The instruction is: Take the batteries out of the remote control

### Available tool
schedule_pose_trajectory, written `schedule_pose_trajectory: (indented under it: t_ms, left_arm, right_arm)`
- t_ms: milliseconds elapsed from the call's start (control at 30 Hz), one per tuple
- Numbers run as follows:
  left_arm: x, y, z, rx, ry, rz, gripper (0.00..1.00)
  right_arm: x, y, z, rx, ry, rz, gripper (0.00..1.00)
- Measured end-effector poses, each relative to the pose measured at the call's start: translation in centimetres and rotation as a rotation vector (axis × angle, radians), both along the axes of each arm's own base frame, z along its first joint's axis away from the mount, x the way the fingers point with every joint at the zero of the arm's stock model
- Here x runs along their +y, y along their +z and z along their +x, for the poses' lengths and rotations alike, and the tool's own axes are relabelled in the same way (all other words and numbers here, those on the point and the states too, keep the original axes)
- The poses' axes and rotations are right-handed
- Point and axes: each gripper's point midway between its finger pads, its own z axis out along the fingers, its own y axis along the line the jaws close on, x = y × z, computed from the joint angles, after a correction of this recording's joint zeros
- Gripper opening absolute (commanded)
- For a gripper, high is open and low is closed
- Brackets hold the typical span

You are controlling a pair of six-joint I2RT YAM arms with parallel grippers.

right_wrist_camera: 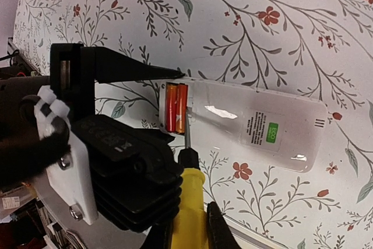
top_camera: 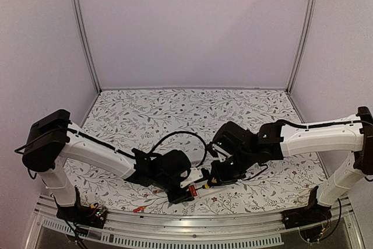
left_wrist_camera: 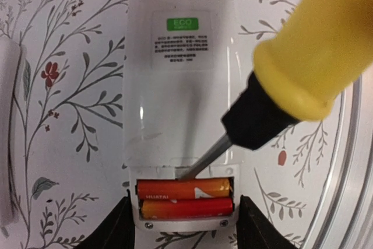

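Floral table (top_camera: 175, 109), near its front edge: your remote (left_wrist_camera: 180, 86) lies back-up, compartment open, both batteries (left_wrist_camera: 185, 197) inside, so none is unloaded yet. Your left gripper (left_wrist_camera: 184, 214) clamps the remote's end. Your right gripper (right_wrist_camera: 187, 225), closed on the screwdriver (left_wrist_camera: 315, 45), holds its tip at the compartment rim, crowding the slot.

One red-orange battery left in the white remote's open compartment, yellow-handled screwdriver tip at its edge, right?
No, two red-orange batteries lie side by side in the white remote; the left wrist view shows both. The yellow-handled screwdriver tip is at the compartment's edge.
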Motion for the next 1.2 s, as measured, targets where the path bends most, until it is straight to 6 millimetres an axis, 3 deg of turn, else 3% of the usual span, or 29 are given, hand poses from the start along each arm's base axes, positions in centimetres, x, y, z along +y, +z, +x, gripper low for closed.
schedule_pose_trajectory:
  t_ms: [367, 767, 1067, 1200]
  left_arm:
    - [0.0, -0.1, 0.0, 0.0, 0.0, -0.002, 0.31]
    - [0.7, -0.2, -0.1, 0.001, 0.007, 0.017, 0.31]
    - [0.8, -0.2, 0.1, 0.003, 0.038, -0.001, 0.3]
    - [0.3, -0.1, 0.4, 0.003, 0.06, -0.034, 0.3]
  right_arm:
    - [0.0, -0.9, -0.5, 0.072, -0.055, 0.053, 0.0]
    - [-0.5, -2.1, -0.7, 0.191, -0.149, 0.301, 0.0]
    - [-0.7, -1.7, -0.5, 0.18, -0.168, 0.375, 0.0]
    - [0.1, 0.1, -0.3, 0.152, -0.149, 0.449, 0.0]
